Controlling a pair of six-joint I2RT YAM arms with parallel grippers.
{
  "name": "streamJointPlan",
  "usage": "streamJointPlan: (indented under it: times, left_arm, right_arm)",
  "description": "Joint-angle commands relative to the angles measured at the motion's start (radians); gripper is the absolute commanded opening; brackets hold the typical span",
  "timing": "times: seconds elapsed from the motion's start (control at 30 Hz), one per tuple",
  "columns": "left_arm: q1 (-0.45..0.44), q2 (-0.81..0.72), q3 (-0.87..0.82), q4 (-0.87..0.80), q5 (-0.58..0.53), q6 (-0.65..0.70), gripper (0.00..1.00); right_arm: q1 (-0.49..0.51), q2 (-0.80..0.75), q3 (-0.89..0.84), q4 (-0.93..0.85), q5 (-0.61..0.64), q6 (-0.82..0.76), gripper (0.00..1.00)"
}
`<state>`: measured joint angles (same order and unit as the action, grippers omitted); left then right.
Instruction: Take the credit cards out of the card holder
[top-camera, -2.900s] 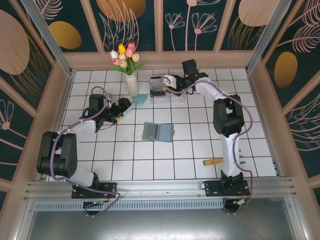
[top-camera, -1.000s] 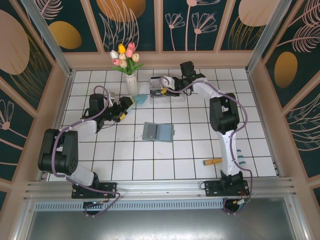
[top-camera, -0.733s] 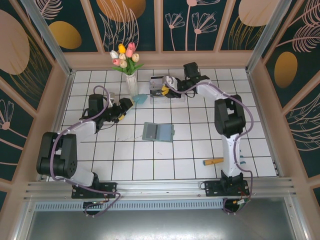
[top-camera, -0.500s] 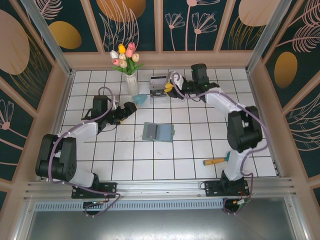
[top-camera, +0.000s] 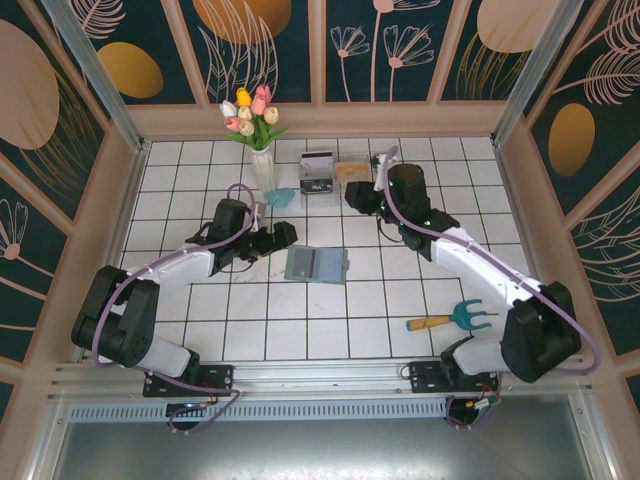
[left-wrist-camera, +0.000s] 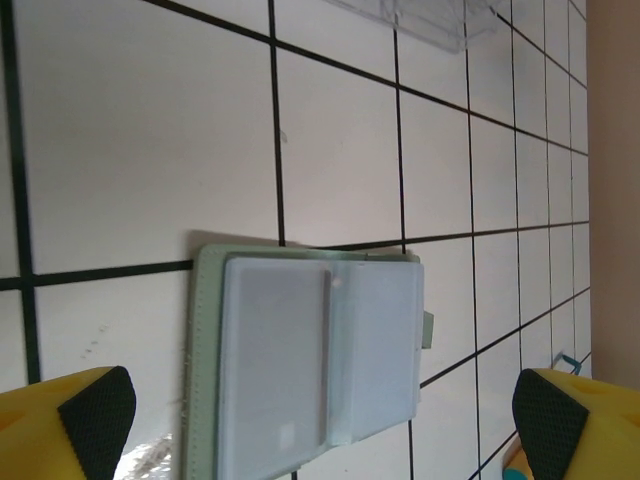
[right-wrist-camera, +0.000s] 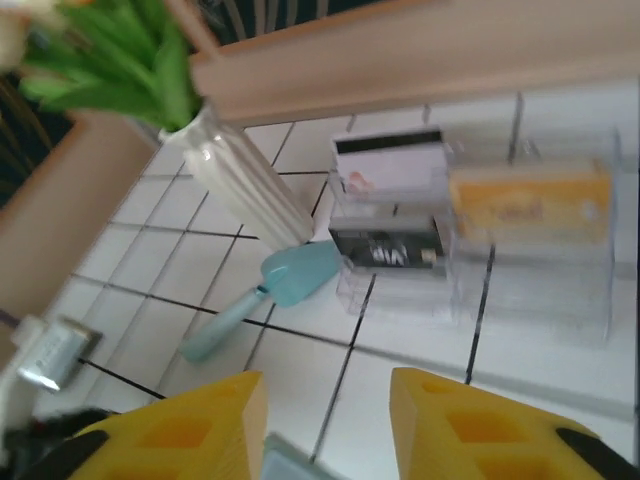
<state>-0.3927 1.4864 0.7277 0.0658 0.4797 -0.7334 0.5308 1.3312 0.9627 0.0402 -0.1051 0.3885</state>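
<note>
The card holder (top-camera: 316, 264) lies open on the white tiles, sage-green rim around a blue-grey inside (left-wrist-camera: 320, 360); I cannot tell whether a card sits in its slots. My left gripper (top-camera: 285, 235) hangs just left of it, open and wide, with the holder between its fingertips (left-wrist-camera: 95, 410) in the left wrist view. Three credit cards stand in the clear box (top-camera: 335, 180): a whitish one (right-wrist-camera: 390, 160), a dark one (right-wrist-camera: 385, 247) and a yellow one (right-wrist-camera: 530, 205). My right gripper (top-camera: 352, 197) hovers just in front of the box, open with nothing between its fingers (right-wrist-camera: 470, 420).
A white vase of tulips (top-camera: 263, 170) stands left of the clear box, and a teal trowel (top-camera: 280, 198) lies at its foot. An orange-handled teal rake (top-camera: 450, 319) rests at the near right. The holder's corner (right-wrist-camera: 290, 465) peeks in below my right fingers.
My right gripper has drawn back from the clear box toward the middle and opened; the yellow card now sits in the box. My left gripper has moved right, up to the card holder.
</note>
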Motion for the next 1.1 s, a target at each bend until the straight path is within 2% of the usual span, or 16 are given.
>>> streamJointPlan:
  times: [0.0, 0.13, 0.27, 0.47, 0.67, 0.77, 1.07]
  left_arm:
    - [-0.035, -0.012, 0.001, -0.001, -0.036, -0.028, 0.98]
    - [-0.076, -0.007, -0.001, 0.008, -0.052, -0.047, 0.99]
    - [-0.107, 0.02, 0.01, 0.014, -0.043, -0.058, 0.98]
    - [-0.135, 0.086, 0.028, -0.011, -0.059, -0.091, 0.96]
    - [-0.144, 0.14, 0.049, -0.033, -0.057, -0.097, 0.87]
    - [-0.144, 0.153, 0.052, -0.035, -0.048, -0.096, 0.81]
    - [-0.143, 0.19, 0.079, -0.074, -0.062, -0.076, 0.82]
  right_arm:
    - [-0.01, -0.068, -0.117, -0.02, 0.016, 0.363, 0.48]
    - [-0.009, -0.065, -0.18, -0.012, -0.02, 0.452, 0.59]
    - [0.002, -0.013, -0.254, 0.073, -0.095, 0.528, 0.61]
    - [0.066, 0.117, -0.255, 0.142, -0.147, 0.609, 0.57]
    - [0.099, 0.262, -0.199, 0.182, -0.26, 0.622, 0.47]
    - [0.101, 0.29, -0.205, 0.216, -0.282, 0.646, 0.46]
    - [0.099, 0.352, -0.168, 0.127, -0.272, 0.609, 0.46]
